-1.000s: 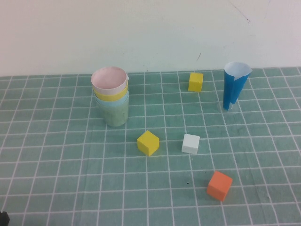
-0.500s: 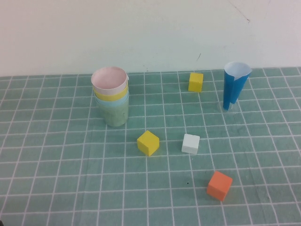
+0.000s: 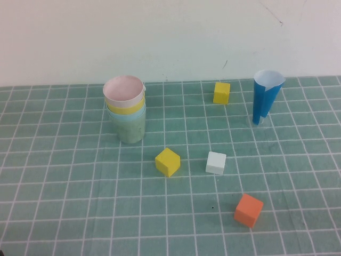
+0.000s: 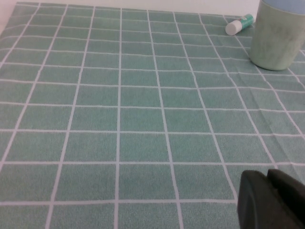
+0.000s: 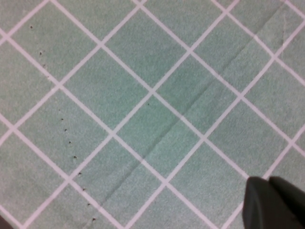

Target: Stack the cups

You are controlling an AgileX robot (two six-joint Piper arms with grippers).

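- Neither arm appeared in the high view.
- The left gripper (image 4: 271,200) showed only in the left wrist view, as dark fingertips at the frame's corner, held well above the surface and touching nothing.
- Its two dark fingers (image 4: 255,200) lay side by side with only a thin seam between them, jaws closed and holding nothing.
- The right gripper (image 5: 275,202) showed only in the right wrist view, again as dark tips in the corner, pointing down at a slant toward the surface.
- Its fingers (image 5: 259,205) also sat together, a narrow seam between them, nothing gripped.
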